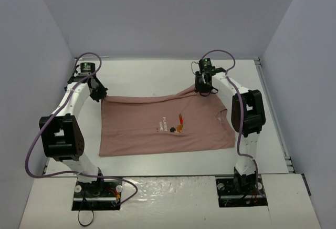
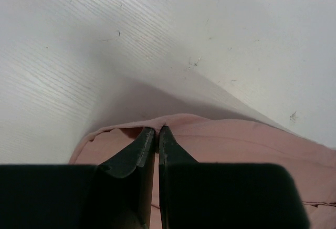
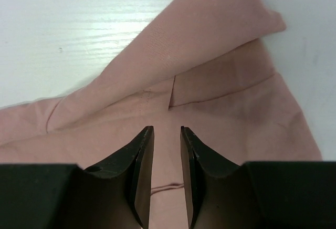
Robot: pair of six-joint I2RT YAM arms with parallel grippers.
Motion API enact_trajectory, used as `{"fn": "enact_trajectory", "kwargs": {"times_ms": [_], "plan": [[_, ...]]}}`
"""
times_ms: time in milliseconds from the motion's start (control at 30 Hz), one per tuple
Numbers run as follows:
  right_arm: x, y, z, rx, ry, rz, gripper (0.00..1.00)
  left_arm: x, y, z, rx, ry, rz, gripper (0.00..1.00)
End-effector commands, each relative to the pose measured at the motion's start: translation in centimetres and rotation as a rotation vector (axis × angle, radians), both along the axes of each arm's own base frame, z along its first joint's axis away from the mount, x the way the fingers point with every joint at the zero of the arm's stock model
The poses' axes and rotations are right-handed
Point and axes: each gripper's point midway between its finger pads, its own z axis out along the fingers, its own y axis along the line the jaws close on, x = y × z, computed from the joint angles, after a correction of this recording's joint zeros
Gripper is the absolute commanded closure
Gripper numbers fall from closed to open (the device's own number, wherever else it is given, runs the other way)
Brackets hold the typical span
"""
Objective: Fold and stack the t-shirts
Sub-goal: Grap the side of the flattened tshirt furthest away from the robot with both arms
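Overhead faces down; wrist views close, seemingly sharing t-shirt (image 1: pixel 163 124).

Surface (image 1: pixel 152 74) was walled on the left, far and right sides, so entry was from above or over the near edge.
- Far strip between t-shirt (image 1: pixel 147 132) and back wall (image 1: pixel 168 13): bare, passable between both arms.
- Left edge: taken by left arm (image 1: pixel 67 114) and its purple cable loop (image 1: pixel 29 155). Left end effector (image 1: pixel 98 93) sat at the shirt's far-left corner.
- Right side: right arm (image 1: pixel 247 114) stood over the shirt's right margin. Right end effector (image 1: pixel 203 88) was low over the far-right sleeve. A bare strip remained along the right edge.
- Near edge: narrow bare band between hem and arm bases.
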Motion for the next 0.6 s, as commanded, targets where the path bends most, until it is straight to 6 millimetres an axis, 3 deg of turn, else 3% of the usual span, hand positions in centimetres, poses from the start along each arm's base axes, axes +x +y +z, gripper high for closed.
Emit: {"fn": "enact_trajectory", "kwargs": {"times_ms": [0,200,567], "plan": [[1.3,1.1,1.2,0.048,-0.037,-0.022,0.75,0.5,-0.5,0.9,0.0,-0.034,-0.037,1.0],[1.9,1.6,0.3,0.048,-0.038,-0.059,0.7,0.7,-0.5,0.7,0.003,-0.03,-0.042,1.0],[2.2,1.7,-1.1,0.058,-0.03,-0.1,0.69,0.6,-0.4,0.4,0.009,-0.019,-0.049,1.0]]}}
